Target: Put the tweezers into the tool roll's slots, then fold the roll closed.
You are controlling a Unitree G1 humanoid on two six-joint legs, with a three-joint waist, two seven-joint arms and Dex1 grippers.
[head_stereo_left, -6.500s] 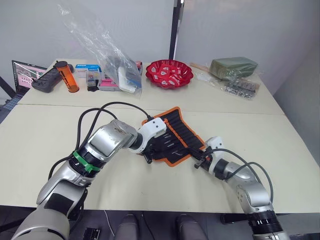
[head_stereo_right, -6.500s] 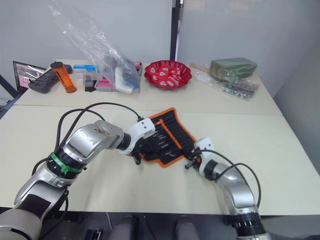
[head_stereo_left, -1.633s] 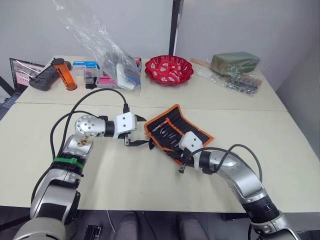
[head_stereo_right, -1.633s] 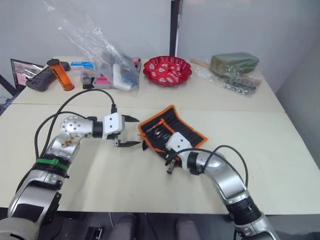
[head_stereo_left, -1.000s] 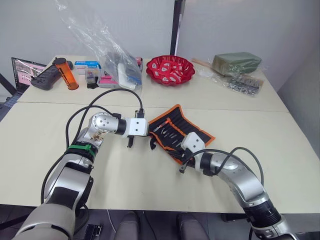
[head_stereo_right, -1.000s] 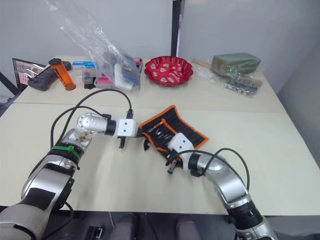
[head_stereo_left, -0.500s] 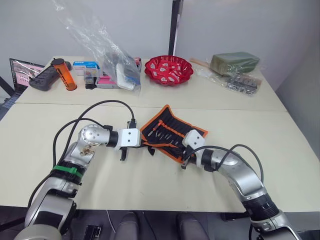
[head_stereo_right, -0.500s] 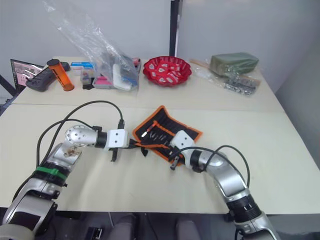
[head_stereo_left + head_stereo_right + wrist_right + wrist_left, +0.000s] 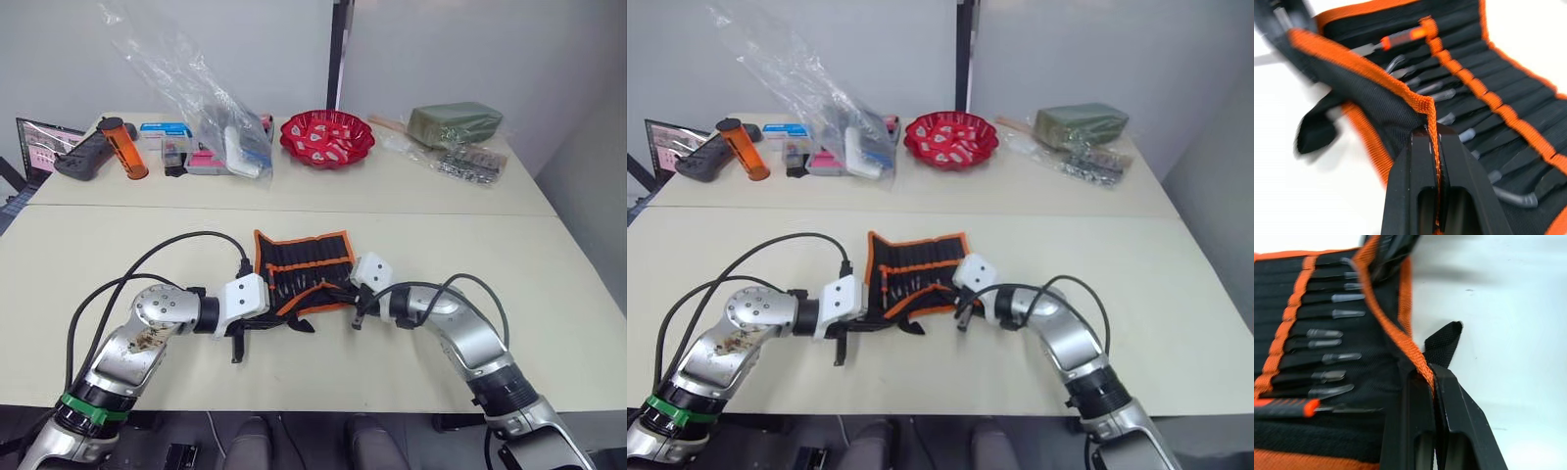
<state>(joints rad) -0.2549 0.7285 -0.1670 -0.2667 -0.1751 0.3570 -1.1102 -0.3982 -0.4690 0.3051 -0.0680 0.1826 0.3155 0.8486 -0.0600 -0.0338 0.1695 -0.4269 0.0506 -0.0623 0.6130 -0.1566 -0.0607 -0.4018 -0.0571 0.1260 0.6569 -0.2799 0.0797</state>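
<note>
1. On the left, the left gripper (image 9: 257,319) is pinched tight on the orange edge of the tool roll (image 9: 299,269).
2. In the middle, the roll lies open on the table (image 9: 392,211), near flap lifted, tweezers (image 9: 1334,356) tucked in the slots (image 9: 1300,360).
3. On the right, the right gripper (image 9: 346,298) is clamped onto the same orange edge.

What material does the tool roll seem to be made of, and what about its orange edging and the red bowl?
The tool roll looks like matte black woven fabric; it bends where the grippers pinch it. Its orange edging appears to be ribbed webbing tape with a visible weave. The red bowl seems to be glossy moulded plastic, though glass cannot be excluded.
</note>
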